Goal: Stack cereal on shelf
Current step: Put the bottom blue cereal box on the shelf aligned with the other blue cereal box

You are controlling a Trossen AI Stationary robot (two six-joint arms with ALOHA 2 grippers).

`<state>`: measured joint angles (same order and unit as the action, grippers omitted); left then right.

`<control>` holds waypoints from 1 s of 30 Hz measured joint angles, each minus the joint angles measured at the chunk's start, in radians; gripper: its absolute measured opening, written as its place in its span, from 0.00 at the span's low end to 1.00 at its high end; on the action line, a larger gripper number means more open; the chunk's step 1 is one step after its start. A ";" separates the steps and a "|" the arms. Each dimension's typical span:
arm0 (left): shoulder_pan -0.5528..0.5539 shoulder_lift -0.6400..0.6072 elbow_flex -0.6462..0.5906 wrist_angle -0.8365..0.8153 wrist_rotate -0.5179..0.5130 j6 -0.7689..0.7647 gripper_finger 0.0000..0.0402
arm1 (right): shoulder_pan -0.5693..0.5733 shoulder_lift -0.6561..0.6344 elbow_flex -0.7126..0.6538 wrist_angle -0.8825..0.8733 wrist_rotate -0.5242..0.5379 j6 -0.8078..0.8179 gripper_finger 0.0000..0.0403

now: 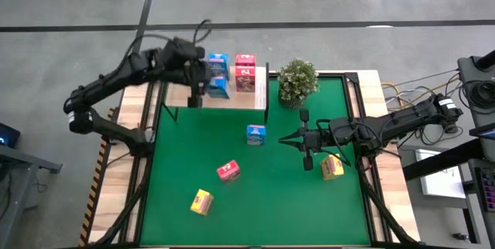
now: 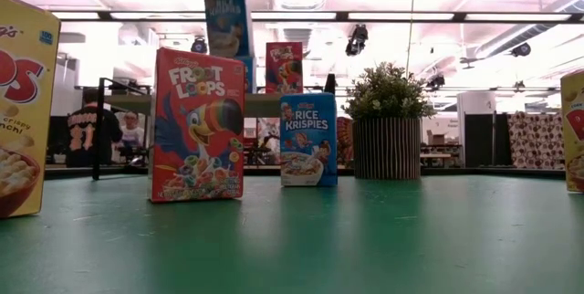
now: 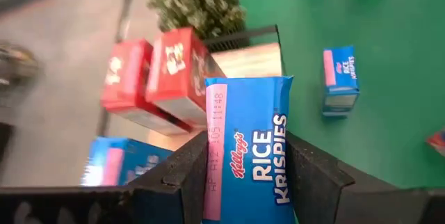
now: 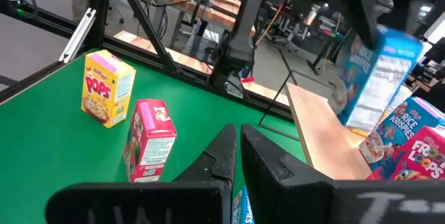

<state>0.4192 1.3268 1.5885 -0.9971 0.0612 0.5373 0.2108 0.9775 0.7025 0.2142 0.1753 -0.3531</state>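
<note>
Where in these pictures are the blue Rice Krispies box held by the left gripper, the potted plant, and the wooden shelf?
Held Rice Krispies box (image 3: pixel 254 161): left wrist view, on its printed blue front.
Potted plant (image 1: pixel 297 80): high view, on its leafy top.
Shelf (image 1: pixel 251 97): high view, on the bare board beside the boxes.

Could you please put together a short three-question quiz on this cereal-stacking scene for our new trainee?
1. True or false: the left end effector holds a blue Rice Krispies box above the shelf.
2. How many cereal boxes lie or stand on the green mat in the high view? A) two B) four C) six
3. Fill in: the right end effector waits over the mat with its fingers ____.

Key:
1. True.
2. B: a blue box, a red box and two yellow boxes.
3. Shut.
</note>
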 joint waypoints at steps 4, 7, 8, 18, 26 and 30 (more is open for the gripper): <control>0.111 0.037 -0.003 -0.017 0.107 0.028 0.37 | 0.000 0.000 0.000 0.000 0.000 0.002 0.03; 0.140 0.059 -0.003 -0.016 0.110 0.033 0.37 | 0.000 0.000 0.000 0.000 0.000 0.002 0.03; 0.141 0.067 -0.003 -0.016 0.110 0.035 0.37 | 0.000 0.000 0.000 0.000 0.000 0.002 0.03; 0.140 0.136 -0.003 -0.015 0.110 0.049 0.37 | 0.000 0.000 0.000 -0.001 0.000 0.003 0.03; 0.163 0.152 -0.002 -0.012 0.094 0.053 0.37 | 0.000 0.000 0.000 0.000 0.000 0.002 0.03; 0.167 0.153 -0.002 -0.017 0.058 0.051 0.37 | 0.000 0.000 0.000 0.000 0.000 0.002 0.03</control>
<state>0.5861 1.4796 1.5864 -1.0139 0.1195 0.5883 0.2108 0.9777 0.7029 0.2138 0.1757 -0.3506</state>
